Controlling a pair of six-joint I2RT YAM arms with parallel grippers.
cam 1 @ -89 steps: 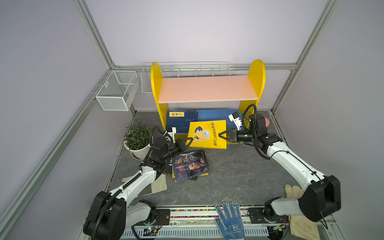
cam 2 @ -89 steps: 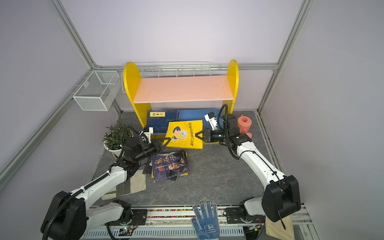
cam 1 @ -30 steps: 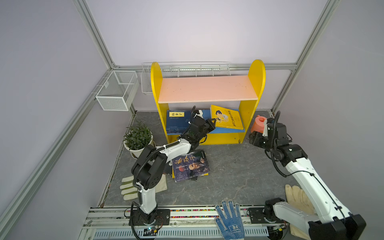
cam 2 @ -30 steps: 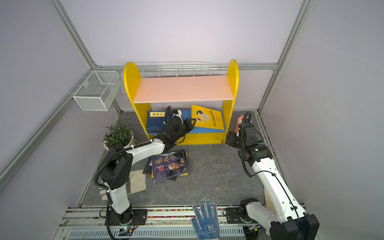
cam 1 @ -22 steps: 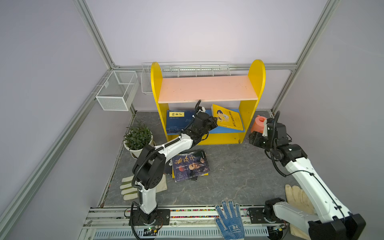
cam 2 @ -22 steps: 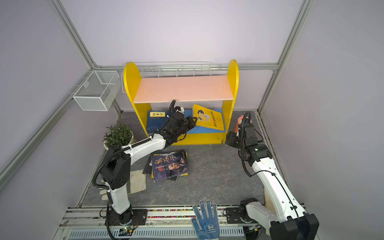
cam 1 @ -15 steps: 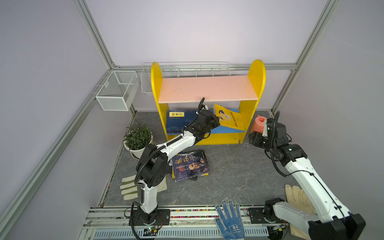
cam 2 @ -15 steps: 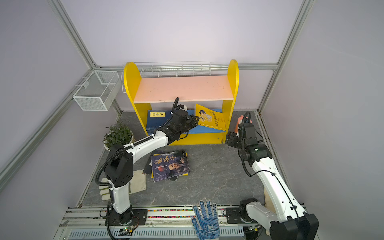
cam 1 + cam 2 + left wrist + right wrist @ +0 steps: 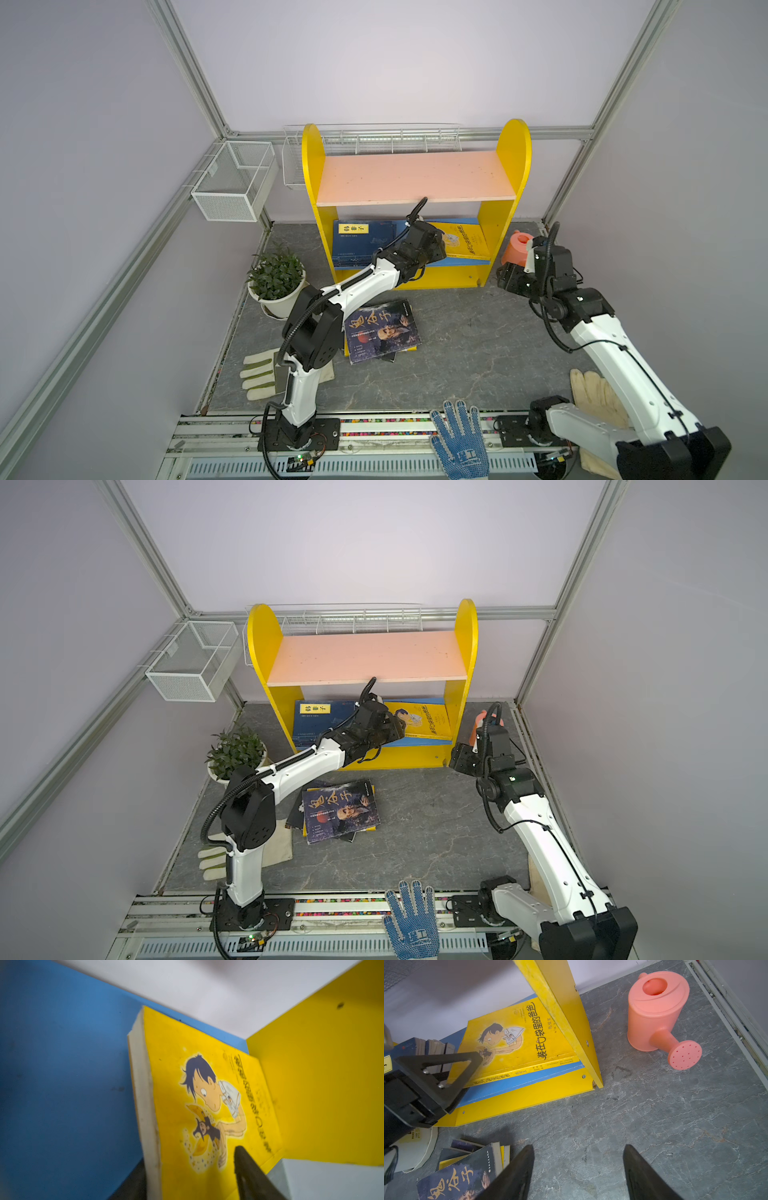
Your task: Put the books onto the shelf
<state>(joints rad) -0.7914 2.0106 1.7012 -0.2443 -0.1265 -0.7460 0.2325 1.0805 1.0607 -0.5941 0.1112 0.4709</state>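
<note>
Top views, yellow book [image 9: 463, 245]: in both top views it is seen lying flat on the lower board of the shelf [image 9: 515, 141], beside the side panel on the right of the views.
Top views, navy book [image 9: 361, 245]: it is already laid on the same board, further left.
Top views, dark book [image 9: 340, 810]: it is left on the surface [image 9: 436, 833], on top of a small pile and well apart from the shelf.
Left wrist view, left end effector [image 9: 190, 1155]: its jaws are parted around the near corner of the yellow book [image 9: 207, 1084], wider than the book is thick. The book is judged released.
Right wrist view, right end effector [image 9: 577, 1167]: it is spread open and empty, held above the surface near the watering can.
Progress: two books are judged shelved, and the pile is yet to be moved.
</note>
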